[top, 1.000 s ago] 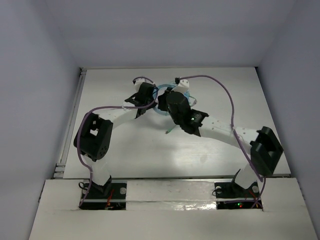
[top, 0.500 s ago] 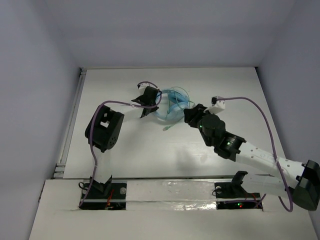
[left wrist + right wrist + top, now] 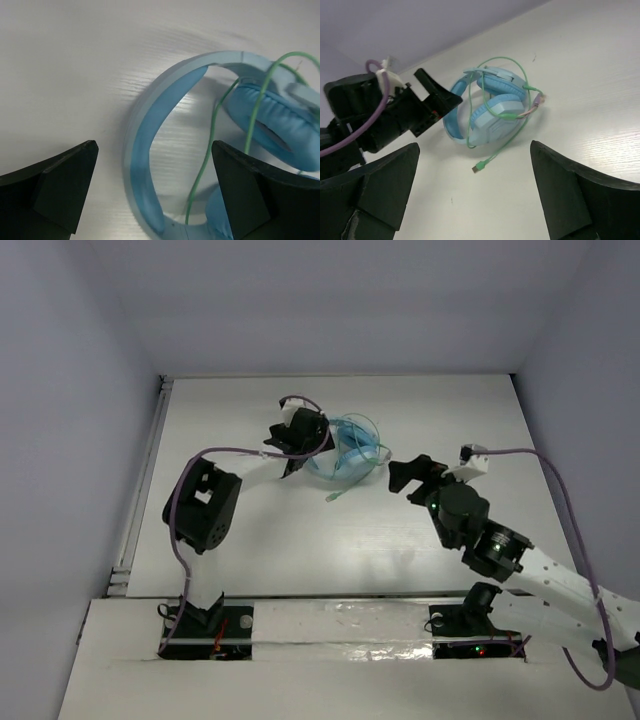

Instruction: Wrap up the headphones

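Observation:
The light blue headphones (image 3: 345,452) lie on the white table (image 3: 250,530) at the middle back. Their thin green cable (image 3: 516,75) is looped loosely round the cups, and its plug (image 3: 479,168) trails onto the table in front. My left gripper (image 3: 292,445) is open just left of them. In the left wrist view its fingers (image 3: 65,180) stand wide on either side of the headband (image 3: 142,145), holding nothing, with one padded cup (image 3: 272,117) at the right. My right gripper (image 3: 408,475) is open and empty, apart from the headphones (image 3: 490,107) on their right and near side.
Purple arm cables (image 3: 520,455) arc over the right arm and over the left arm (image 3: 200,510). A rail (image 3: 145,480) runs along the table's left edge. Pale walls close in the back and both sides. The left gripper body (image 3: 420,107) shows dark beside the headphones in the right wrist view.
Both grippers have opened. The right arm has drawn back from over the headphones toward the near right. The left gripper stays at the headband, and the headphones now lie free.

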Controlling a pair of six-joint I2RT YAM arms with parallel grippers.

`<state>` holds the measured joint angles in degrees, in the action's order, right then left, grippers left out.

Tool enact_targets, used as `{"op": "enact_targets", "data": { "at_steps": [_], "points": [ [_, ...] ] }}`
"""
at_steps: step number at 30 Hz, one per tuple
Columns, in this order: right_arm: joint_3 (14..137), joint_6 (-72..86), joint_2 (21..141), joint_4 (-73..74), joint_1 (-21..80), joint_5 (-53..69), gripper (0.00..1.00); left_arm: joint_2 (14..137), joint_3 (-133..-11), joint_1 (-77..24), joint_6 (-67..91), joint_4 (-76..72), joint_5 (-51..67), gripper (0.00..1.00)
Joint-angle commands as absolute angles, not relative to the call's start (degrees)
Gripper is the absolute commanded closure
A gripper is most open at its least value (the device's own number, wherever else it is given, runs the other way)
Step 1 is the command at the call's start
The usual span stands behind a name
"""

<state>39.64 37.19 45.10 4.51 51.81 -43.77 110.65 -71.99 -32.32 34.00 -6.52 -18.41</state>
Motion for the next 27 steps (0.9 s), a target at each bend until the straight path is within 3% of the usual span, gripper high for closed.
{"op": "enact_targets", "data": {
  "at_steps": [1, 5, 6, 7, 9, 10, 12, 14, 15, 18, 19, 27],
  "points": [
    [42.71, 34.11, 39.39, 7.47, 51.77, -47.02, 0.03, 98.11, -69.71, -32.17, 32.26, -10.1, -22.67, 0.01],
    [42.72, 32.09, 31.57, 8.96, 51.77, -49.21, 0.21, 87.91, -65.75, -32.17, 31.73, -9.85, -25.04, 0.01],
    [42.71, 31.3, 28.33, 9.05, 51.77, -49.65, 0.48, 85.45, -65.13, -32.17, 31.55, -9.67, -24.96, 0.01],
    [42.89, 30.24, 26.82, 9.49, 51.77, -49.66, 0.66, 80.64, -64.43, -32.17, 31.03, -9.49, -24.7, 0.01],
    [43.94, 29.97, 23.14, 11.85, 51.77, -50.01, 0.96, 75.79, -62.5, -32.17, 30.33, -8.62, -23.56, 0.01],
    [45.6, 30.23, 22.16, 13.0, 51.77, -49.92, 0.99, 70.89, -61.79, -32.69, 29.89, -8.35, -22.95, 0.01],
    [47.19, 30.59, 20.66, 15.28, 51.77, -48.96, 0.99, 64.03, -59.95, -32.7, 27.69, -6.78, -19.61, 0.01],
    [49.03, 30.06, 18.81, 15.99, 51.77, -48.43, 0.91, 59.79, -58.28, -32.7, 26.72, -5.02, -18.81, 0.01],
    [49.56, 29.88, 18.37, 16.78, 51.77, -48.08, 0.77, 57.59, -57.84, -32.7, 26.46, -3.27, -18.72, 0.01],
    [50.36, 29.36, 17.75, 17.84, 51.77, -48.43, 0.51, 49.94, -55.29, -32.7, 25.4, -0.28, -20.03, 0.01],
    [50.36, 29.27, 17.75, 18.1, 51.77, -48.86, 0.47, 46.27, -54.5, -32.7, 25.05, -0.09, -20.3, 0.01],
    [49.66, 30.67, 20.91, 18.02, 51.77, -48.43, 0.44, 37.88, -48.08, -32.17, 23.64, 4.91, -23.46, 0.01]
  ]
}}
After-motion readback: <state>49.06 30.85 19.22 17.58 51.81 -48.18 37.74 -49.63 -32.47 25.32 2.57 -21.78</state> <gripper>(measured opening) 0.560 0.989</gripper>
